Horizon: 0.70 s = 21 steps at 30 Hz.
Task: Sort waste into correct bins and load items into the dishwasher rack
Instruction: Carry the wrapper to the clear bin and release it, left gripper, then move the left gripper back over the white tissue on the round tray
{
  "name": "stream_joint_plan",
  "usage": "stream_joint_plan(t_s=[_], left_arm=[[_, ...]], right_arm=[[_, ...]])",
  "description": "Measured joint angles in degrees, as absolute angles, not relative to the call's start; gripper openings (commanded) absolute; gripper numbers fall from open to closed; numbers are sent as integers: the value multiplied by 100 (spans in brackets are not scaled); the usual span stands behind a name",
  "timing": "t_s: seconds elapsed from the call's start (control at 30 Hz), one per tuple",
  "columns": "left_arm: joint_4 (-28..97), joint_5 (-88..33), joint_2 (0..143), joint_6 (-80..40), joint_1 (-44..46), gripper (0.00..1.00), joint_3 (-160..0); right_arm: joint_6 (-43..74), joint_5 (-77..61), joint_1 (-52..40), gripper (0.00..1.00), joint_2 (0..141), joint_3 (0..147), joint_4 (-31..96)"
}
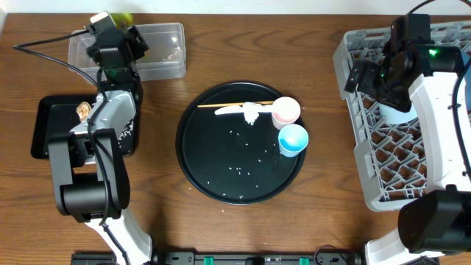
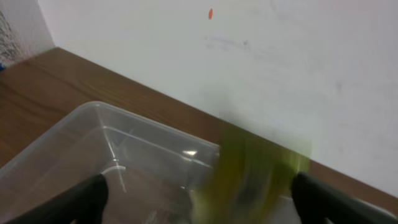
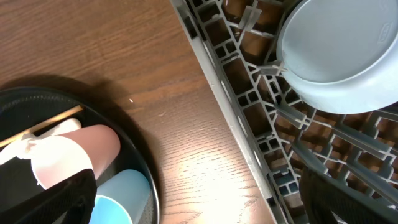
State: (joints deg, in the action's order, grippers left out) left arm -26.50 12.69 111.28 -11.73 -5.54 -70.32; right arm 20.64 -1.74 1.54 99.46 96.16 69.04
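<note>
Yellow-green wrapper (image 2: 249,177) showed as a blur between my spread left jaws, straight above the clear tub (image 2: 143,146). My right jaws, spread and empty, hovered over the rack (image 3: 249,127) beside the white bowl (image 3: 336,56); the pink cup (image 3: 93,149) sat leftward, nearer that arm.

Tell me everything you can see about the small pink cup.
The small pink cup looks like smooth plastic, pink outside, paler inside, no handle visible. It seems to stand mouth up on the round black tray, near its rim. The light-blue cup sits right beside it; a crumpled white tissue lies next to it too. No tool touches it.
</note>
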Motion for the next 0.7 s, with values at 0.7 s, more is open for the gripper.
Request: stream_joint_plan(t_s=[0.7], left_arm=[[858, 108, 8353, -904, 8, 98, -7116]], right_arm=[[2064, -176, 154, 99, 9946, 9616, 6908]])
